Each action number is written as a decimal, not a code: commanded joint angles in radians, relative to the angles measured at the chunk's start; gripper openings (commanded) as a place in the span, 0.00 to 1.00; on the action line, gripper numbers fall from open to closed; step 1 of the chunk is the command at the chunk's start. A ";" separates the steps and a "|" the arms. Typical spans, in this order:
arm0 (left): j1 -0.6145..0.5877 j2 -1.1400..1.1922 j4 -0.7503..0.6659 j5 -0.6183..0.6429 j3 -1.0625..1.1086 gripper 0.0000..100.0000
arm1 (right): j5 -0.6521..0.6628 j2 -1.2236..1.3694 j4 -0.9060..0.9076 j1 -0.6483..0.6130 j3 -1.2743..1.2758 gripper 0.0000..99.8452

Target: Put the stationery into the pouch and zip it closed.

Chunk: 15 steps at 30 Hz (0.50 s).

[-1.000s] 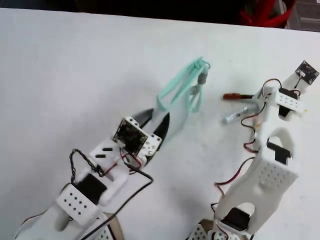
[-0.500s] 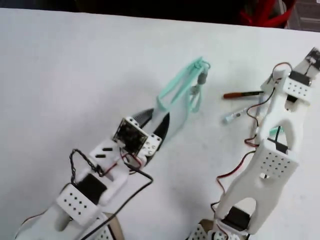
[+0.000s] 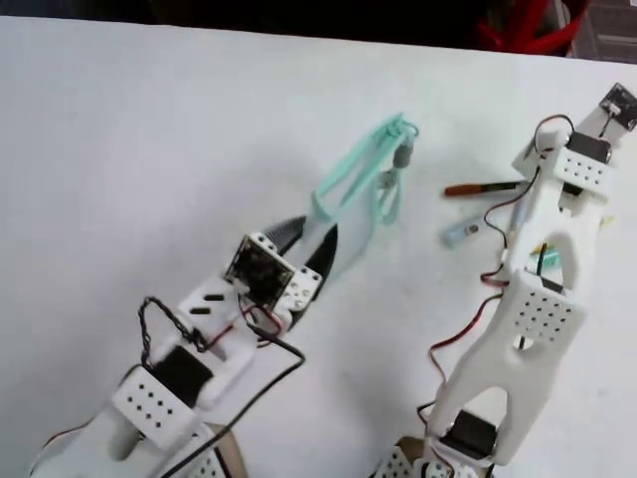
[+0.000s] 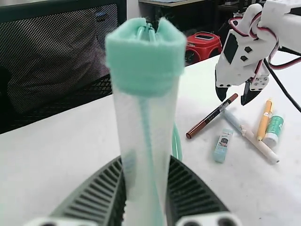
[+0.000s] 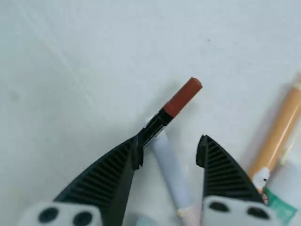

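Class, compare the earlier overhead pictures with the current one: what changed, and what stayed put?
The right arm stretched farther out from its base; its open right gripper now hovers over the brown-capped pen. Nothing was grasped or released. The left gripper kept the pouch clamped in place, and the pen did not shift.

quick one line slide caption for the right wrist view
Open right end effector over a brown-capped pen and a pale blue pen on the white table, orange pen beside them.

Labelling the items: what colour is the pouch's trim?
Mint green, on the pouch; clearest in the left wrist view.
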 commanded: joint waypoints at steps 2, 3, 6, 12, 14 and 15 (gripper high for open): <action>-0.015 0.016 -0.006 -0.009 0.000 0.04 | -0.018 0.022 -0.030 0.004 -0.063 0.26; -0.015 0.016 -0.006 -0.009 0.000 0.04 | -0.043 0.033 -0.031 -0.001 -0.072 0.27; -0.015 0.016 -0.006 -0.011 0.000 0.04 | -0.087 0.068 -0.044 -0.002 -0.112 0.27; -0.015 0.016 -0.006 -0.011 0.000 0.04 | -0.094 0.148 -0.044 -0.010 -0.232 0.27; -0.015 0.016 -0.006 -0.011 0.000 0.04 | -0.094 0.180 -0.044 -0.010 -0.285 0.28; -0.015 0.016 -0.006 -0.011 0.000 0.04 | -0.095 0.199 -0.042 -0.010 -0.311 0.28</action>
